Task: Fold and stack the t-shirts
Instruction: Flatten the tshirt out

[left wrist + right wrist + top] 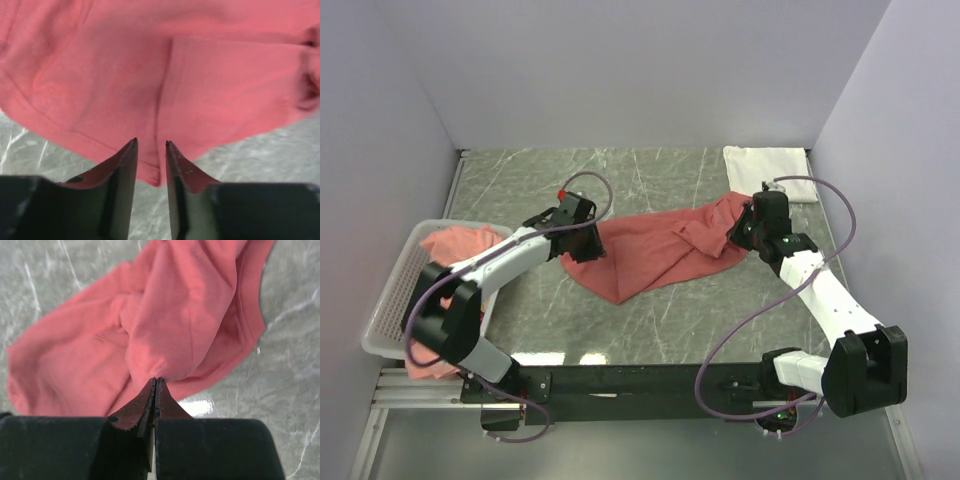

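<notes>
A salmon t-shirt (650, 252) lies stretched and rumpled across the middle of the table between both grippers. My right gripper (740, 230) is shut on a bunched fold at the shirt's right end (175, 315), pinching it at the tips (156, 380). My left gripper (584, 244) stands at the shirt's left edge. In the left wrist view its fingers are parted (151, 143), with the shirt's hem corner (156, 175) lying in the gap. A folded white t-shirt (767, 165) rests at the back right corner.
A white mesh basket (388, 300) sits at the left table edge with more salmon t-shirts (460, 241) in it, one spilling over its near corner (420, 365). White walls close in the table on three sides.
</notes>
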You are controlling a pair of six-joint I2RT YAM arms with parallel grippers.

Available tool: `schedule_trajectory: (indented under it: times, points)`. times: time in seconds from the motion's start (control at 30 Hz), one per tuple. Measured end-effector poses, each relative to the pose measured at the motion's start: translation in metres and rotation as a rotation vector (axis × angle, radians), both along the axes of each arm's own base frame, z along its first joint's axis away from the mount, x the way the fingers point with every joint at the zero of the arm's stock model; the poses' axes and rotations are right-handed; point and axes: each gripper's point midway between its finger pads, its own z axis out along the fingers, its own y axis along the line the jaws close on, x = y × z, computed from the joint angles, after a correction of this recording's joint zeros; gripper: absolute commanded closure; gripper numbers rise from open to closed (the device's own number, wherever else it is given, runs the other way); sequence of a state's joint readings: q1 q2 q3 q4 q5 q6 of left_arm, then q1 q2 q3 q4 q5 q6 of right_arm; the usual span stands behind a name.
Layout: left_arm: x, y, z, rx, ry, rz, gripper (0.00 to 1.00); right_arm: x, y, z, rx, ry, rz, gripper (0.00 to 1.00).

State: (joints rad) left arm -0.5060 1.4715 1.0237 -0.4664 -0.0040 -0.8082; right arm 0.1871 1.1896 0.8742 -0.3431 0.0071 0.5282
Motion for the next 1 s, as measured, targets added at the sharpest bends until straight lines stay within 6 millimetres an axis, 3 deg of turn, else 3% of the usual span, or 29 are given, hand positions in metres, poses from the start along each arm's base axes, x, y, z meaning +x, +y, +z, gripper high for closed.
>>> schedule_trajectory:
  times: [0.13, 0.47, 1.0]
  points:
    - [0.01, -0.007, -0.031, 0.044, 0.072, -0.004, 0.53, -0.006, 0.002, -0.013, 0.009, 0.025, 0.006, 1.0]
    - [0.066, -0.033, -0.038, 0.046, 0.051, 0.001, 0.5, 0.002, 0.007, -0.007, 0.033, -0.025, 0.025, 1.0]
    - [0.077, -0.042, -0.065, 0.038, 0.105, -0.025, 0.53, 0.001, 0.01, -0.009, 0.043, -0.027, 0.038, 1.0]
